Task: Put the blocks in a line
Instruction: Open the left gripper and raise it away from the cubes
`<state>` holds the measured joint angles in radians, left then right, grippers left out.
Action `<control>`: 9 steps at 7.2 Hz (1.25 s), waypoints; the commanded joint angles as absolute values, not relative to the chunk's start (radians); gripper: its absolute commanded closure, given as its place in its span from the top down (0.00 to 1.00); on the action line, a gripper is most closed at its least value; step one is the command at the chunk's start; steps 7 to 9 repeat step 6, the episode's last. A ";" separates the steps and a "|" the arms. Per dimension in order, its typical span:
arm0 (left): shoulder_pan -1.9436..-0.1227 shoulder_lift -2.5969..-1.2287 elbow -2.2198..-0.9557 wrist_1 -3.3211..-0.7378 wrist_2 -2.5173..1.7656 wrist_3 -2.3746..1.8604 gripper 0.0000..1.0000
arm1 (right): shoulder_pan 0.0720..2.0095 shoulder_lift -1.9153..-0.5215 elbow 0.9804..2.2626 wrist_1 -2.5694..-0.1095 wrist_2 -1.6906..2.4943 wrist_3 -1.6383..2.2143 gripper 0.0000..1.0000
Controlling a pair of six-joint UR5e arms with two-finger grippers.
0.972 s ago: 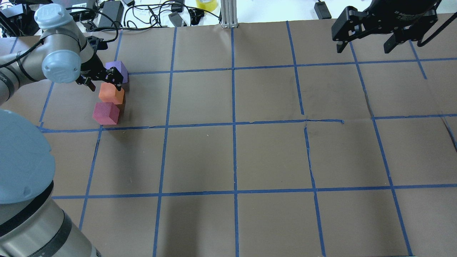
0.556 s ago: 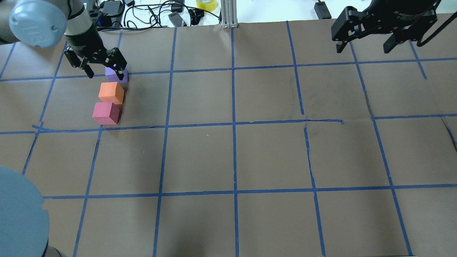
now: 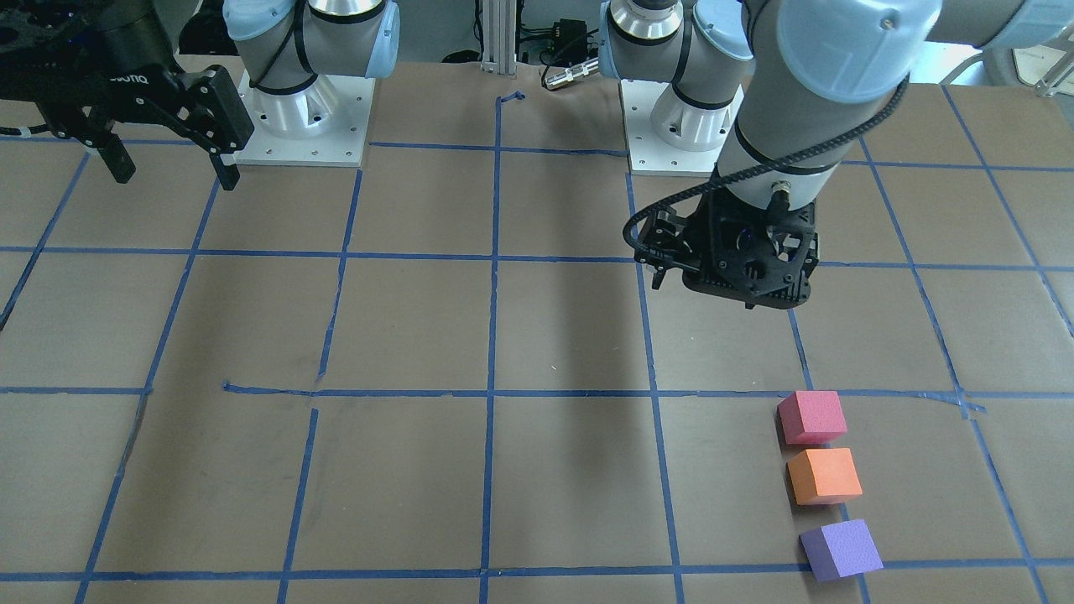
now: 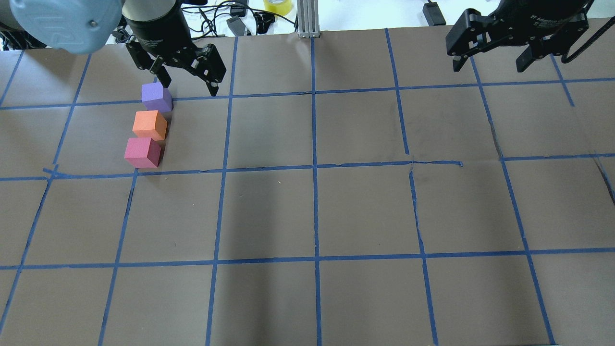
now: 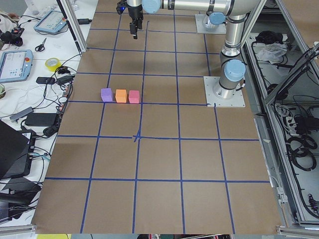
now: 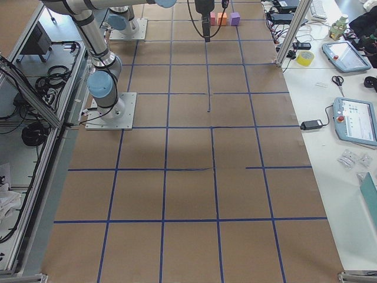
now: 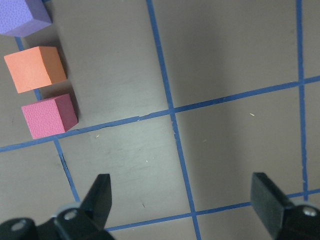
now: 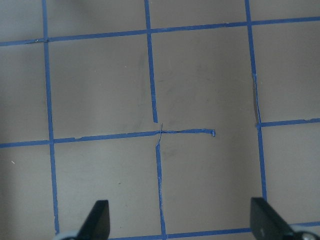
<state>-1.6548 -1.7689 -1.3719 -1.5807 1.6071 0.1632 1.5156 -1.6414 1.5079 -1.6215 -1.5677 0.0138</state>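
Note:
Three foam blocks stand in a short straight row on the brown table at the overhead view's far left: purple (image 4: pixel 156 96), orange (image 4: pixel 149 124), pinkish red (image 4: pixel 142 152). They are close together with small gaps. They also show in the front view as red (image 3: pixel 811 417), orange (image 3: pixel 824 476) and purple (image 3: pixel 841 549), and in the left wrist view as purple (image 7: pixel 22 17), orange (image 7: pixel 35 69) and red (image 7: pixel 49 116). My left gripper (image 4: pixel 190 85) is open and empty, raised, just right of the purple block. My right gripper (image 4: pixel 489 65) is open and empty, high over the far right.
Blue tape lines (image 4: pixel 314 168) divide the table into squares. Cables, power bricks and a yellow tape roll (image 4: pixel 277 6) lie beyond the far edge beside an aluminium post (image 4: pixel 307 19). The two arm bases (image 3: pixel 302 126) stand at the robot's side.
My left gripper, which was low at the orange block, has lifted and moved back and to the right, clear of the row. The blocks and the right arm have not moved.

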 commanded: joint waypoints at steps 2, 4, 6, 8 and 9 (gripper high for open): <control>-1.658 -1.697 -1.396 -1.562 1.603 0.158 1.00 | 1.516 -1.641 1.508 -1.621 -1.568 0.014 1.00; -1.657 -1.692 -1.402 -1.517 1.612 0.158 1.00 | 1.516 -1.641 1.508 -1.621 -1.566 0.014 1.00; -1.649 -1.678 -1.439 -1.476 1.603 0.155 1.00 | 1.516 -1.641 1.508 -1.621 -1.568 0.014 1.00; -1.649 -1.678 -1.439 -1.476 1.603 0.155 1.00 | 1.516 -1.641 1.508 -1.621 -1.568 0.014 1.00; -1.649 -1.678 -1.439 -1.476 1.603 0.155 1.00 | 1.516 -1.641 1.508 -1.621 -1.568 0.014 1.00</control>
